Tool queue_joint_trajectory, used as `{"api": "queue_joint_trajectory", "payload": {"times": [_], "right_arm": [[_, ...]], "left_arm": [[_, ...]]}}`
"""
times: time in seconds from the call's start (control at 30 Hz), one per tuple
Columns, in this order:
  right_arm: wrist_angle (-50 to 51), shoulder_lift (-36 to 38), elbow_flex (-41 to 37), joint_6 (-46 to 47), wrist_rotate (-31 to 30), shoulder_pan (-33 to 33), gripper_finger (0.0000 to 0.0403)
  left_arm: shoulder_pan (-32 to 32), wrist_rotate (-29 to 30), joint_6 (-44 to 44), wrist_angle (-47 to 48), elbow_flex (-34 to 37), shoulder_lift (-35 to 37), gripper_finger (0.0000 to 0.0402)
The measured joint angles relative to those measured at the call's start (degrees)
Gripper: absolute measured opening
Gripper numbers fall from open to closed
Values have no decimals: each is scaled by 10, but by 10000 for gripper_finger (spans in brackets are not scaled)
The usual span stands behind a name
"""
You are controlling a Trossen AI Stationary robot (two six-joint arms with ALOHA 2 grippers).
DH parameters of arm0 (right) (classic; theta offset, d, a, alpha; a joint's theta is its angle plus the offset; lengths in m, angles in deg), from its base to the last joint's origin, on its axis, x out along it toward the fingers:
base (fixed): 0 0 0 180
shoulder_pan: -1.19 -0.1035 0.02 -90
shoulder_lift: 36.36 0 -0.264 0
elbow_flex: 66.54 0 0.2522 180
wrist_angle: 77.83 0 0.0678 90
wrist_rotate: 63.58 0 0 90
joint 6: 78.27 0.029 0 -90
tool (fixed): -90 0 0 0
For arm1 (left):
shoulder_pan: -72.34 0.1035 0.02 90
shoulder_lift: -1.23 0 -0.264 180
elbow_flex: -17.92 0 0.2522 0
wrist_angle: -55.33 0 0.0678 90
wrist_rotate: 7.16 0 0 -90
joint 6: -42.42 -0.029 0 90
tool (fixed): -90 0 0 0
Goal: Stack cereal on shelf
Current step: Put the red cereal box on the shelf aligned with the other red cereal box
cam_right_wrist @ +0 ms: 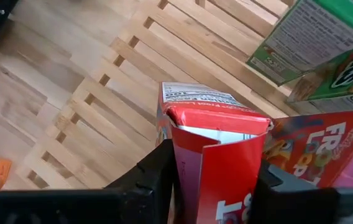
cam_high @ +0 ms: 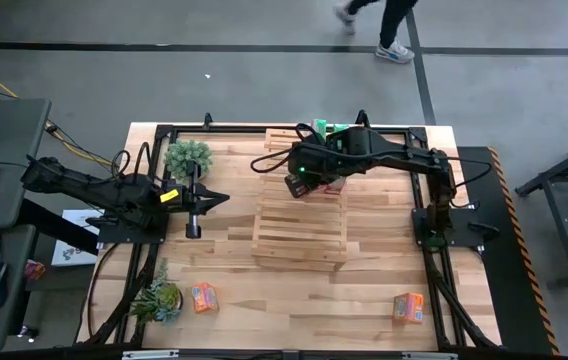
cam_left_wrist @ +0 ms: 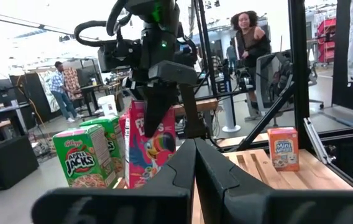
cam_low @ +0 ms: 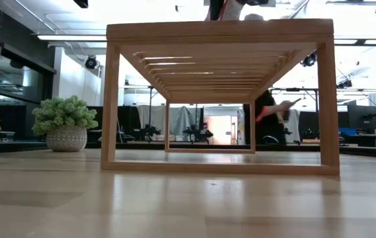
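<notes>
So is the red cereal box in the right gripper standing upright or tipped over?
Upright. The red box stands on end on the rack beside the green boxes, with the right gripper straddling its top from above.

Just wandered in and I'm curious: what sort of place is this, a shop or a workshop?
Most likely a robotics lab or workshop. Two dark arms are bolted to a plank table, desks with monitors fill the room behind, and the cereal boxes look like practice props on a wooden rack.

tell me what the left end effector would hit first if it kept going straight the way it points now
Probably the right end effector; it sits dead ahead of the shut left end effector, though depth is unclear.
</notes>
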Motion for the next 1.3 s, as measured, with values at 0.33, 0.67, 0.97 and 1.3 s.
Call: {"api": "queue_joint_trajectory", "payload": {"times": [0.33,0.67,0.97,1.3], "right_arm": [[0,-6,0,-10,24,19,117],[-6,-32,1,-48,28,32,138],[2,-32,0,-75,21,35,209],[1,-17,0,-90,-1,36,220]], "left_arm": [[0,0,4,4,0,0,0],[0,0,12,11,0,0,0],[0,0,14,12,0,0,0],[0,0,14,12,0,0,0]]}}
